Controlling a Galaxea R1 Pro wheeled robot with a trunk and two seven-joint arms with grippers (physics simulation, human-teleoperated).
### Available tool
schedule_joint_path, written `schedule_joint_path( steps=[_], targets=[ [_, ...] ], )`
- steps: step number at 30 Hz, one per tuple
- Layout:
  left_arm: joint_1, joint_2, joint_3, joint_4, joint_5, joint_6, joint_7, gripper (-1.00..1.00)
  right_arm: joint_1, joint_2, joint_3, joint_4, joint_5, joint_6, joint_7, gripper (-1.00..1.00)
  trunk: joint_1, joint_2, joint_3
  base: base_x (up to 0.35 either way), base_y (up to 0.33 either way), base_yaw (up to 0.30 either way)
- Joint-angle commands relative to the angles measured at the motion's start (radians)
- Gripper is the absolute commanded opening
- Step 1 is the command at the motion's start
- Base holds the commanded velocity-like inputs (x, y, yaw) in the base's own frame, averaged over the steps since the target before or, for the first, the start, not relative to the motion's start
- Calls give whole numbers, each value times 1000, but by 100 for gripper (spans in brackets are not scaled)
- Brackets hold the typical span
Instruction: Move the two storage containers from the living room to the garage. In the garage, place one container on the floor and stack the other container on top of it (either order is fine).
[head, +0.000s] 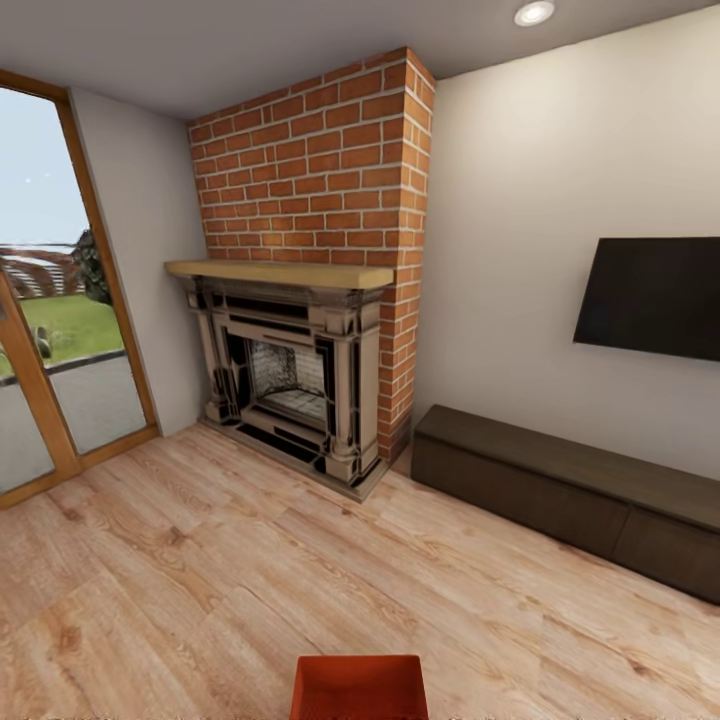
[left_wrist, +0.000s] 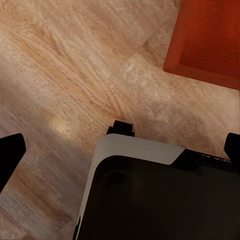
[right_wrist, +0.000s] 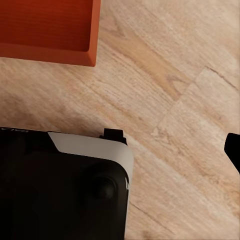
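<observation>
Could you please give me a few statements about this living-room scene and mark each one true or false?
1. An orange-red storage container sits on the wood-plank floor at the near edge of the head view. True.
2. The fireplace has a white plaster chimney above it. False: the chimney is red brick.
3. The black TV hangs on the wall above the long dark bench. True.
4. The bench stands left of the fireplace. False: it stands to the right.
5. The container is stacked on a second container. False: it rests directly on the floor.

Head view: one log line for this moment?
room: living room | tub: on wood floor, near edge | fireplace: ahead | holding: nothing
</observation>
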Motion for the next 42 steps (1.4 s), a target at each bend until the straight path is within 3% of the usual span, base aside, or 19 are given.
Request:
schedule_joint_path(
  steps=[1, 42],
  targets=[
    [-1, 0, -5, 0, 7, -3, 2, 100, -1, 0, 9, 3, -9, -6, -1, 100, 0, -1, -3, 0, 0, 0],
    [-1, 1, -7, 0, 6, -3, 2, 100, -1, 3, 7, 3, -10, -6, -6, 100, 0, -1, -68, 0, 0, 0]
  ],
)
